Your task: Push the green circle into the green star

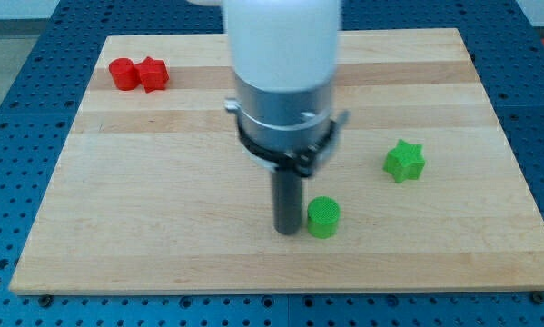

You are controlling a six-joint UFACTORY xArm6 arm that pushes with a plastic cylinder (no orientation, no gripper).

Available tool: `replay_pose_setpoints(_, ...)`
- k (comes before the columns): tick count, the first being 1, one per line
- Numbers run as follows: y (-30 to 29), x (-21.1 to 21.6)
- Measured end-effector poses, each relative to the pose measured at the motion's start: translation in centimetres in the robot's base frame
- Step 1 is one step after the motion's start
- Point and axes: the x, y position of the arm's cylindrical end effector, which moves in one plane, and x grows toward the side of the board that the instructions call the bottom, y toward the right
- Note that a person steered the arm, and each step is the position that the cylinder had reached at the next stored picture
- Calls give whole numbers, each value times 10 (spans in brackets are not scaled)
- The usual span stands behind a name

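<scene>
While I watch through the one camera view, my tip [288,231] sits on the wooden board [163,227], just beside the green circle [323,218] on its left side, touching or nearly so. With only a bare rod, I have no fingers to set wide or narrow. Up and right, well apart, lies the green star [404,161]. Two red blocks [138,74] touch near the board's top-left corner.

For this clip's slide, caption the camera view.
My tip sits just left of the green circle, green star further right.
</scene>
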Motion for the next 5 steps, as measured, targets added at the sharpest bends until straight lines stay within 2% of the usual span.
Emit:
replay_pose_setpoints(1,2,1)
replay_pose_setpoints(2,13,-36)
replay_pose_setpoints(3,62,-100)
replay_pose_setpoints(5,69,-115)
